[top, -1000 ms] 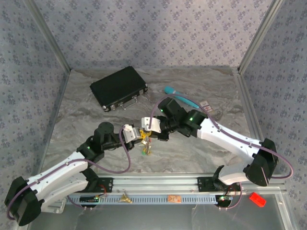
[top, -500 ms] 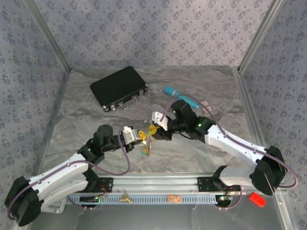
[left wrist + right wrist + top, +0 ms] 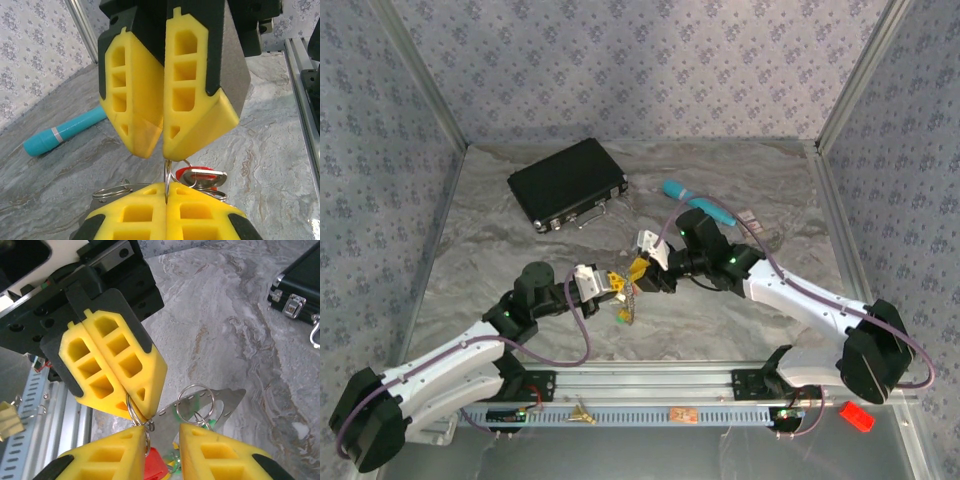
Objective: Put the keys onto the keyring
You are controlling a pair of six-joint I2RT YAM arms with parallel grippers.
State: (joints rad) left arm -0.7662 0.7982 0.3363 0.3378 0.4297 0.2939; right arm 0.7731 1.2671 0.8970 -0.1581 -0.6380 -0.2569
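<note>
My left gripper [image 3: 167,189] is shut on the thin wire ring of the keyring [image 3: 168,172], which stands edge-on between its yellow pads. A red-headed key [image 3: 200,175] hangs on the ring just right of it. My right gripper [image 3: 165,435] faces the left one tip to tip, open, its left pad [image 3: 115,450] touching the ring [image 3: 131,410]. Below its jaws I see a red key head [image 3: 156,465], a green one [image 3: 212,421] and a flat metal tag [image 3: 220,399] with a second ring. From above, both grippers [image 3: 618,287] [image 3: 640,274] meet at mid-table, with the keys [image 3: 623,311] dangling beneath.
A black case [image 3: 567,183] with a metal handle lies at the back left. A teal pen-shaped tool [image 3: 698,200] lies behind the right arm. The rail [image 3: 650,385] runs along the near edge, with a red block [image 3: 856,415] at its right end.
My right gripper is still at the left gripper's tips, and its jaws have opened a little. The left gripper still pinches the ring.
</note>
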